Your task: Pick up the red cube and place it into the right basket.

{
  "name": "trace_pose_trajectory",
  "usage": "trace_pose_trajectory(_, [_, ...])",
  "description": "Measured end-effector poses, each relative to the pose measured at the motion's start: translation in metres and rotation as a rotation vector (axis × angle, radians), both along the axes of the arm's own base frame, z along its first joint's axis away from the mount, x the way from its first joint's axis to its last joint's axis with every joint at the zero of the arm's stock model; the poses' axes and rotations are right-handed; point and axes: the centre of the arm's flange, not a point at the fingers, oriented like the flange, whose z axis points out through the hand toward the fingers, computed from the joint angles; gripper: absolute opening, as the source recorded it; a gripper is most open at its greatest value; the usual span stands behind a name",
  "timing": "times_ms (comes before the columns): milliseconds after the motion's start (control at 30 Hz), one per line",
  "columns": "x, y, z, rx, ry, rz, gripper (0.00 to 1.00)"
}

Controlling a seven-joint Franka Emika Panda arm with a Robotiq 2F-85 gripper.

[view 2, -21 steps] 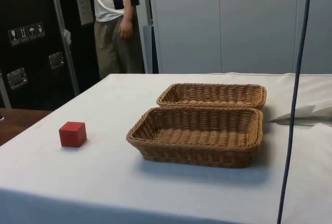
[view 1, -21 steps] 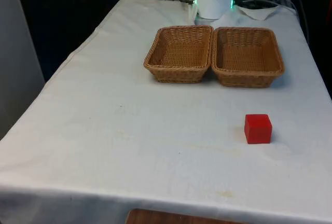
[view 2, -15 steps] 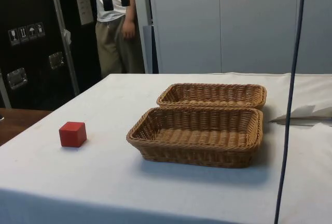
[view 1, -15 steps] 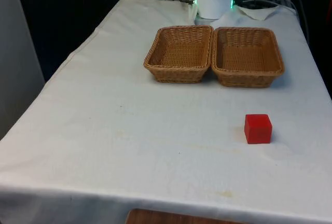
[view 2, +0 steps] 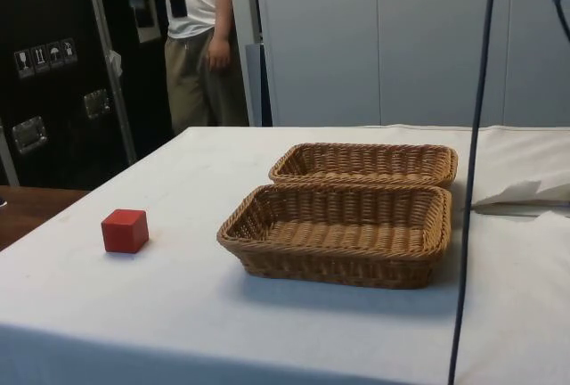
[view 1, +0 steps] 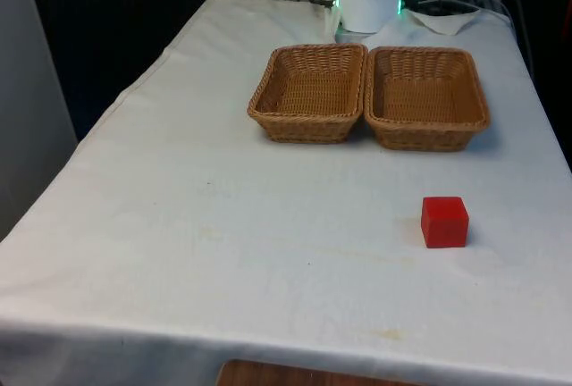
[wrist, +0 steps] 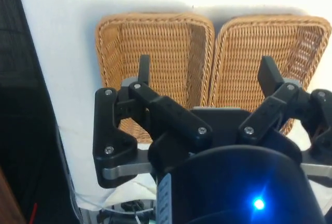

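My black two-finger tool (wrist: 206, 71) hangs above the bare cloth between the two brown woven wicker baskets and the red cube, with its fingers (wrist: 143, 68) spread wide apart and nothing held between them; past them I see the seam where the two basket rims meet. The small red cube (view 1: 444, 222) sits on the white-clothed bench (view 1: 223, 225), well apart from the baskets, on the side of them away from my base and toward the front view's right. It lies nearer to the basket on the front view's right (view 1: 424, 96) than to the basket on the front view's left (view 1: 309, 91). The two baskets stand side by side, touching along their long rims, and both hold nothing. In the side view, a person in a white shirt and khaki trousers (view 2: 198, 37) stands beyond the bench's far corner, behind the cube, beside dark cabinets (view 2: 44, 64).
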Motion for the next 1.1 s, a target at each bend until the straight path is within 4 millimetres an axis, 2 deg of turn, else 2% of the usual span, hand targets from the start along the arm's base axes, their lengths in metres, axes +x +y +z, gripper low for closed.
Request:
trace_pose_trajectory(367, [0.027, 0.018, -0.015, -0.017, -0.023, -0.006, 1.0])
trace_pose_trajectory(667, [0.053, 0.021, -0.048, -0.025, -0.059, -0.009, 1.0])
trace_pose_trajectory(767, [0.056, 0.022, -0.051, -0.026, -0.062, -0.009, 1.0])
trace_pose_trajectory(900, [0.066, 0.025, -0.07, -0.031, -0.068, -0.004, 1.0])
trace_pose_trajectory(1100, [0.069, 0.03, -0.085, -0.034, -0.063, 0.003, 1.0])
